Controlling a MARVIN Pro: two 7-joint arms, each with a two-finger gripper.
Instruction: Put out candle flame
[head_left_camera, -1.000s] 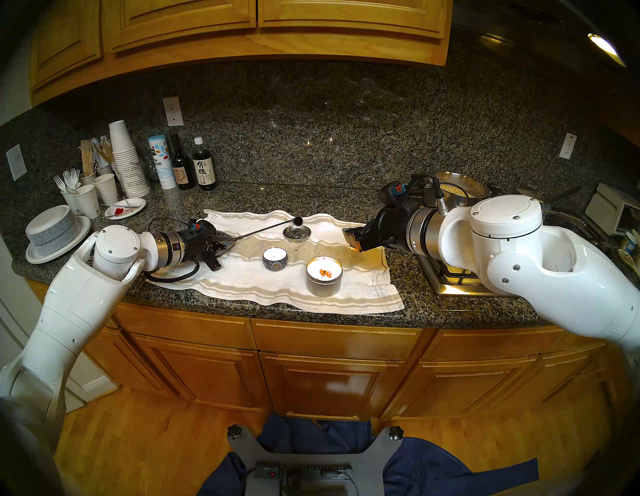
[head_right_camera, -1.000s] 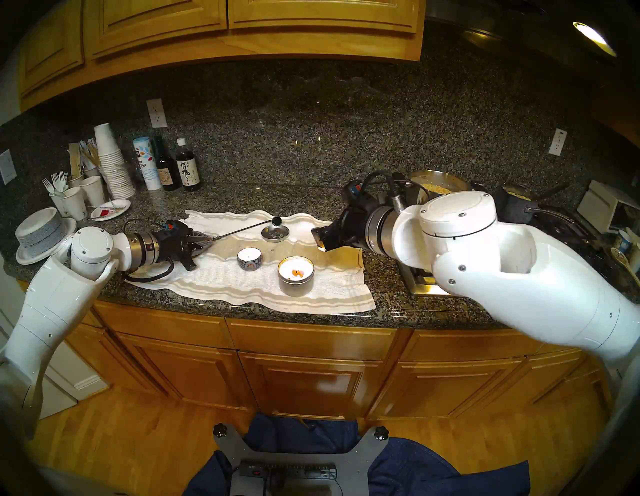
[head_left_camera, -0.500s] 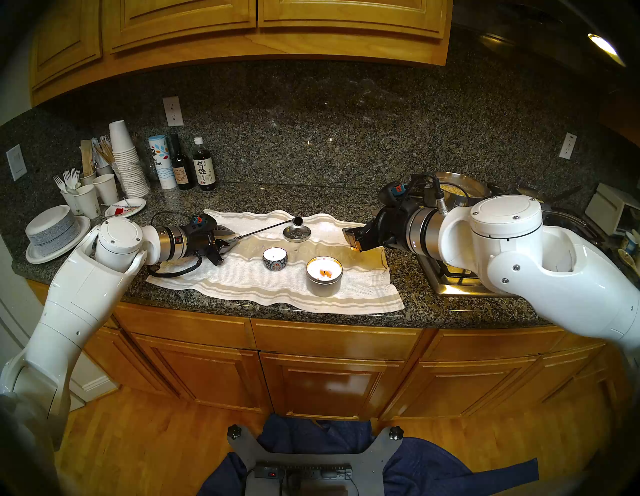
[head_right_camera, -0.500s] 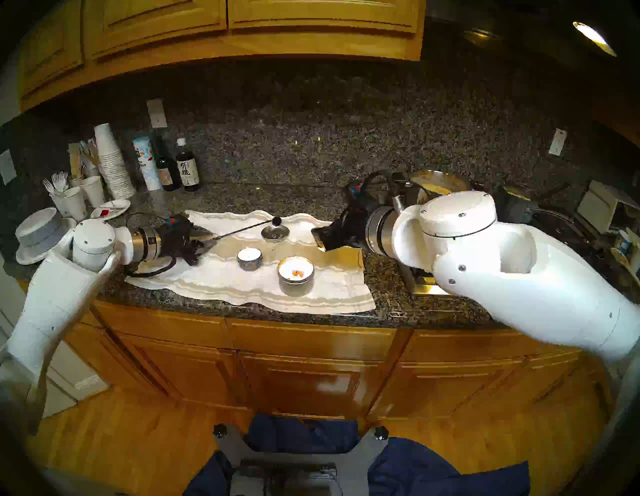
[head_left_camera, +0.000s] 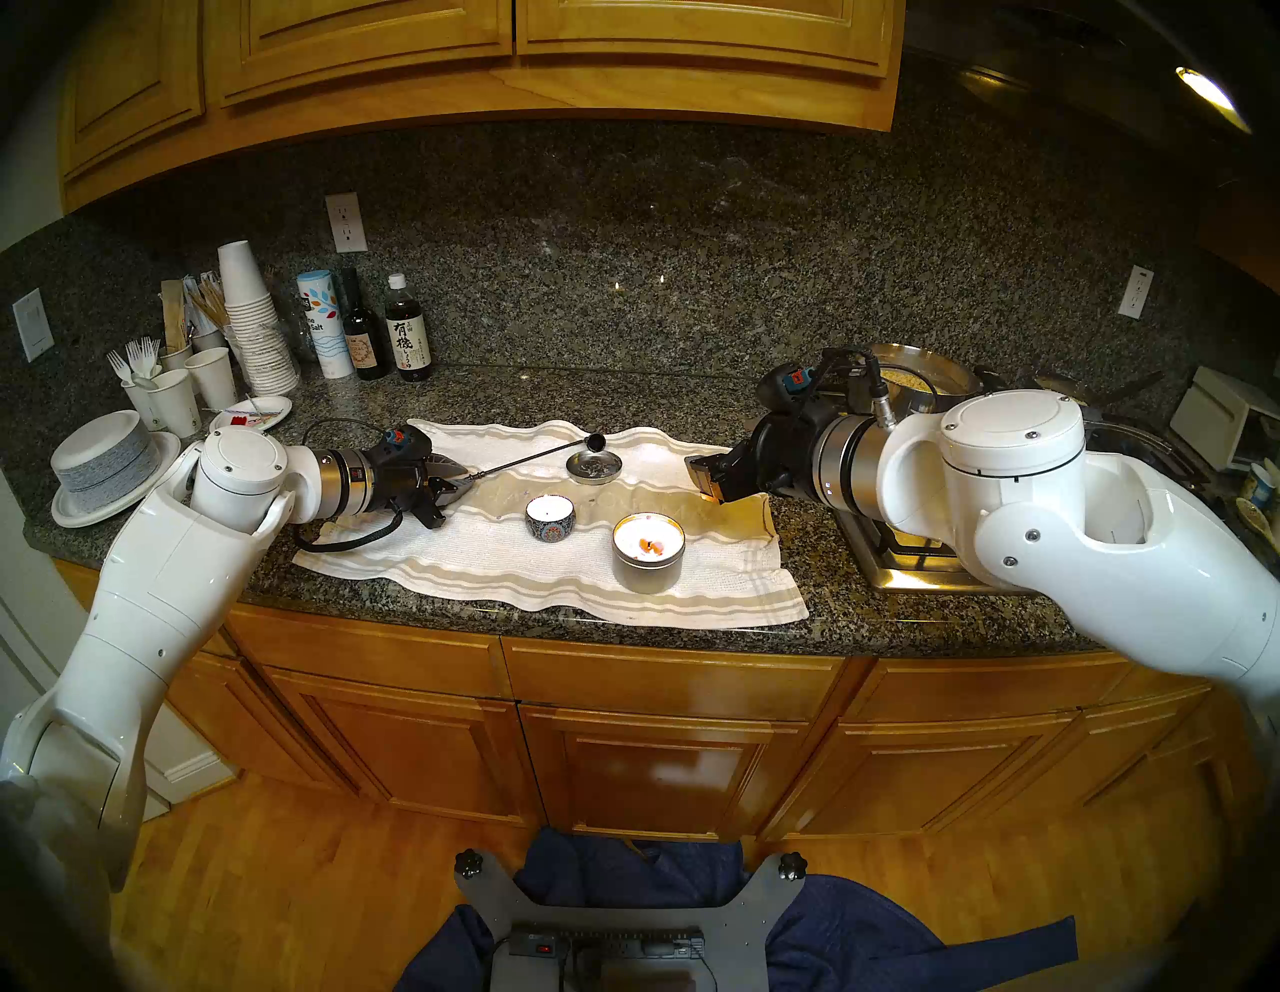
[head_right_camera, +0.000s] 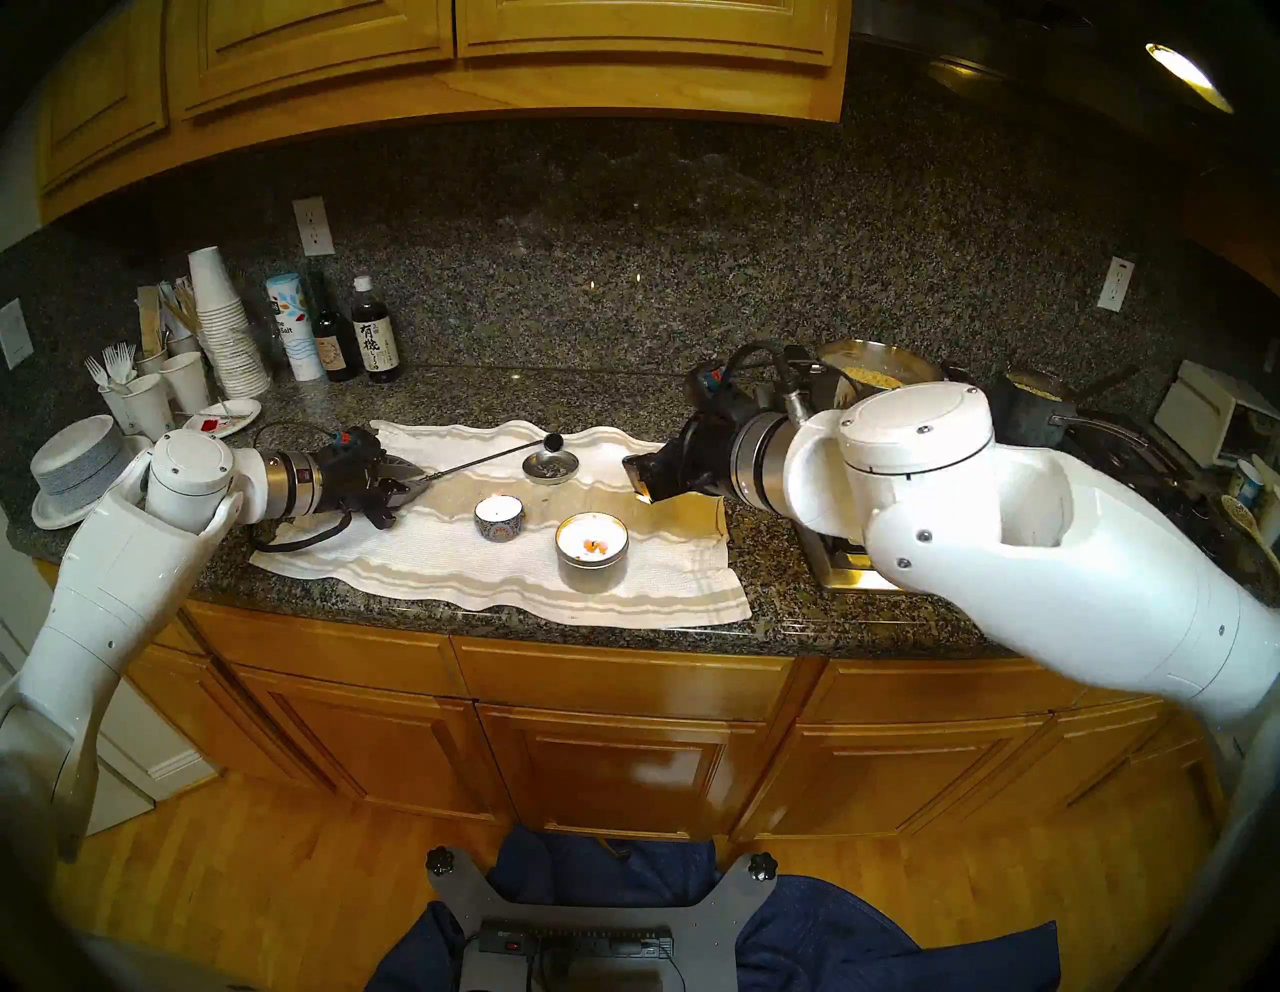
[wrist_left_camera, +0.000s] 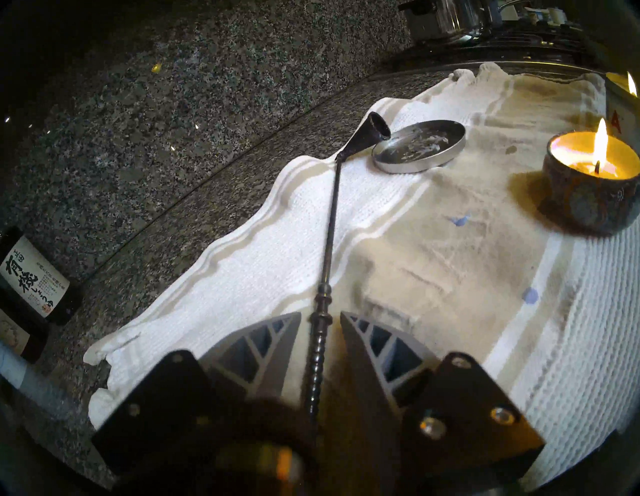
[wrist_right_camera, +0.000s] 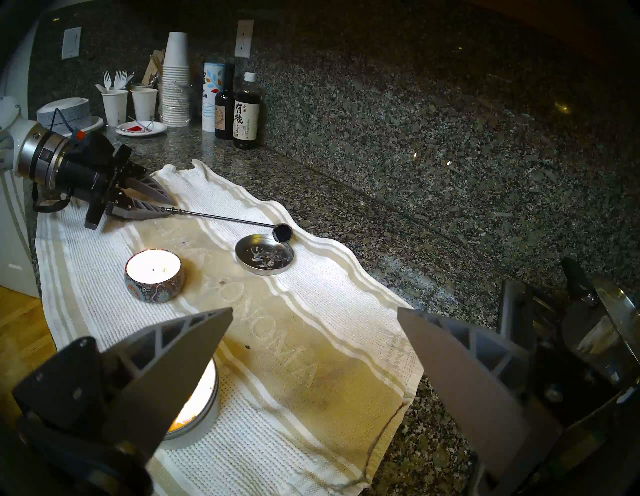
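A black candle snuffer (head_left_camera: 533, 461) lies on the striped towel (head_left_camera: 485, 568), its bell leaning on a silver tin lid (head_left_camera: 593, 467). My left gripper (head_left_camera: 467, 479) is open. Its fingers straddle the snuffer's handle (wrist_left_camera: 320, 332) with small gaps on both sides. A small patterned tin candle (head_left_camera: 549, 516) burns with a tall flame in the left wrist view (wrist_left_camera: 588, 187). A larger silver tin candle (head_left_camera: 648, 551) also glows. My right gripper (head_left_camera: 706, 478) is open and empty, hovering above the towel's right end, with the larger candle (wrist_right_camera: 194, 398) partly hidden behind one finger.
Paper cups (head_left_camera: 246, 312), forks, bottles (head_left_camera: 409, 339) and stacked plates (head_left_camera: 104, 461) crowd the counter's back left. A stove with a steel pot (head_left_camera: 921, 377) is on the right behind my right arm. The towel's front edge hangs near the counter edge.
My left arm has slid right and slightly up along the towel, bringing its fingers further around the snuffer handle. The snuffer, the candles and the right arm have not moved.
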